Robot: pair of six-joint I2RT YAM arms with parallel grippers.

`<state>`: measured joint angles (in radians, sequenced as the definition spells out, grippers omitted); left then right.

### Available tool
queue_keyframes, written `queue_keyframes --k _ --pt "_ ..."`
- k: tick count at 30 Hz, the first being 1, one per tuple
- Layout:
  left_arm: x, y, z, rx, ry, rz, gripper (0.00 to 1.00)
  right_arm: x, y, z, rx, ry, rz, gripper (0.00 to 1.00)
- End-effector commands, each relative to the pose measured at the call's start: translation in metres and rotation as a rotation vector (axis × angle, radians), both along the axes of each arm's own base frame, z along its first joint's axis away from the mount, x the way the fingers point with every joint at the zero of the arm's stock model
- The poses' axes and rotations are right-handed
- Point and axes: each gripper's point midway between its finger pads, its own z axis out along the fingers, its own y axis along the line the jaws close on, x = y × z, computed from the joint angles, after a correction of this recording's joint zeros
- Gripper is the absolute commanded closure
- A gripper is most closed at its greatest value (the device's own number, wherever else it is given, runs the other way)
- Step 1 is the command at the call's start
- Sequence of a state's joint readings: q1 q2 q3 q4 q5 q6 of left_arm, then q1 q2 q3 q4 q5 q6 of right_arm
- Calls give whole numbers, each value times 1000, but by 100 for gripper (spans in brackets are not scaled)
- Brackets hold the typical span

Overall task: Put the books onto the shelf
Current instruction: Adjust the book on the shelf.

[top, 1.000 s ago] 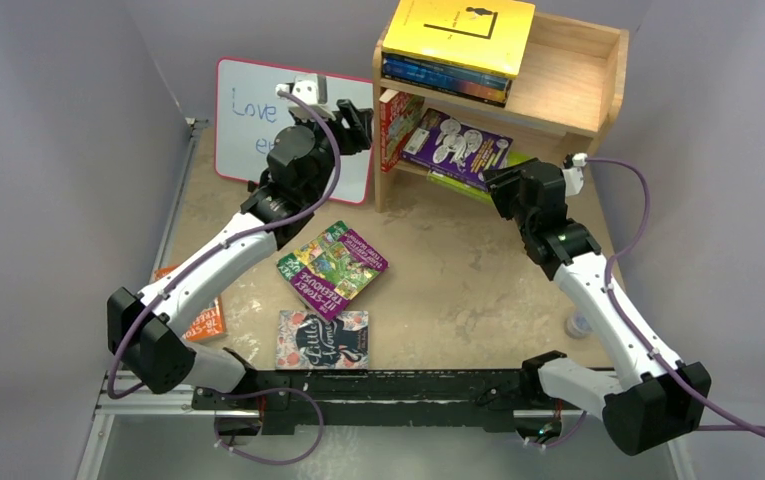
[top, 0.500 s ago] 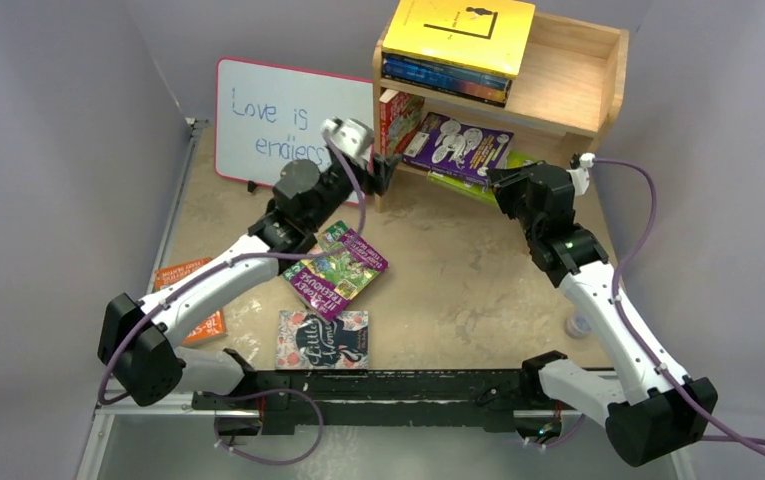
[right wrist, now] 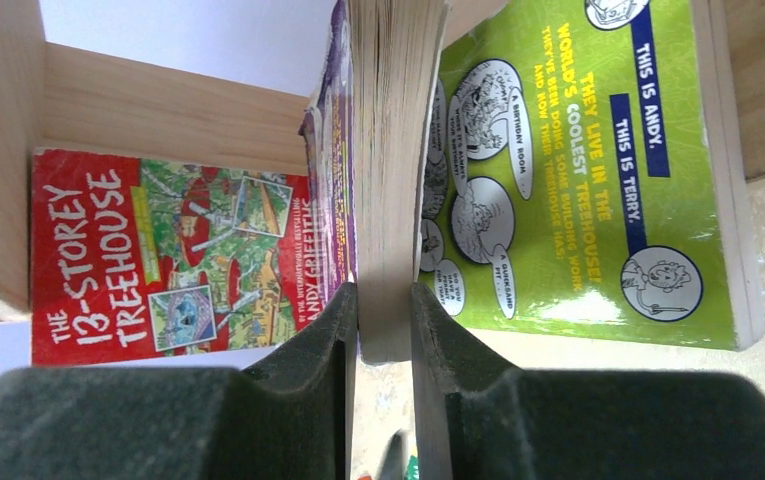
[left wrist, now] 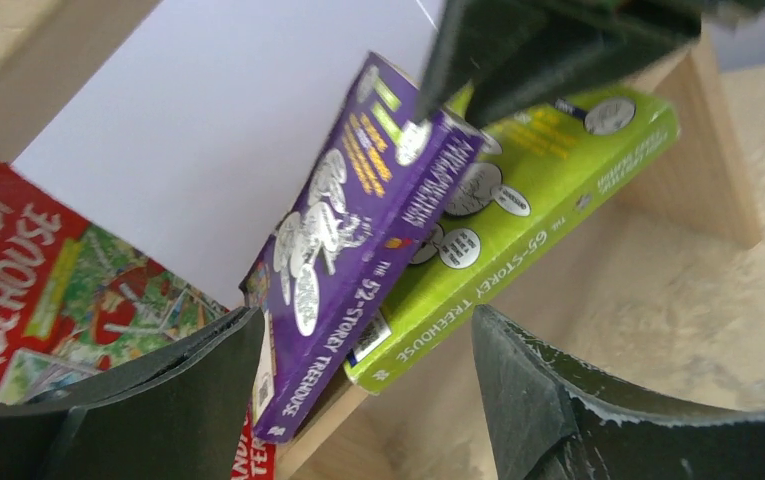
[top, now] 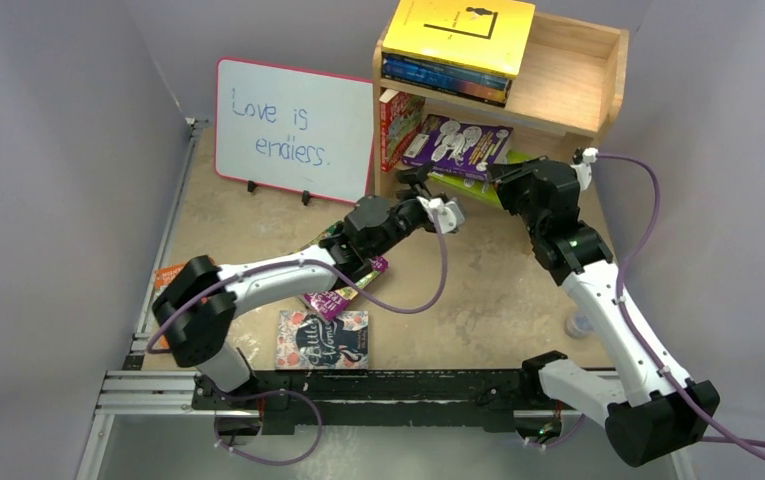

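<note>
The shelf [top: 568, 85] stands at the back right, with a yellow book [top: 458, 30] on dark blue books [top: 445, 78] on its top tier. In the lower tier a red book [top: 393, 125] stands upright, and a purple book [top: 458, 145] leans over a green book [top: 463, 186]. My right gripper [right wrist: 385, 300] is shut on the purple book's page edge [right wrist: 388, 150]. My left gripper [left wrist: 366, 330] is open in front of that tier, with the purple book's [left wrist: 358, 230] and green book's [left wrist: 518, 200] lower corners between its fingers. Three books lie on the table: a purple-green book [top: 343, 293], Little Women [top: 323, 338] and an orange book [top: 166, 277].
A pink-edged whiteboard [top: 293, 130] leans at the back, left of the shelf. A small pale object [top: 578, 325] lies on the table near my right arm. Grey walls close in on both sides. The left arm stretches across the purple-green book.
The left arm swung from the whiteboard rightward to the lower tier's front and opened its jaws wider. The right gripper closed on the purple book's edge.
</note>
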<state>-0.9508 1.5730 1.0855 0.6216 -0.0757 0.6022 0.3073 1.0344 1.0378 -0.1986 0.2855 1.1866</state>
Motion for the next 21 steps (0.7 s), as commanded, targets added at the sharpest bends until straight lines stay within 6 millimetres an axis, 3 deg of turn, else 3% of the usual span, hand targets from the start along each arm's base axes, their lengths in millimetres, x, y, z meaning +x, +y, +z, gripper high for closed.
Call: queue_keyframes --k 1,7,11,14,17,21 --pt "17 -9 41 -17 -245 66 24 4 2 49 58 -116 5 93" --pt "33 -22 45 -72 -311 110 27 4 6 54 78 -120 22 94" --pt "39 -30 37 -37 -316 117 35 2 7 56 83 -124 31 94" --pt "46 -34 20 64 -317 126 42 0 6 59 85 -131 33 94" --pt "55 -30 2 197 -355 181 42 -1 8 62 89 -138 43 94" --pt "66 -25 -5 347 -405 237 38 -3 10 65 94 -143 58 94"
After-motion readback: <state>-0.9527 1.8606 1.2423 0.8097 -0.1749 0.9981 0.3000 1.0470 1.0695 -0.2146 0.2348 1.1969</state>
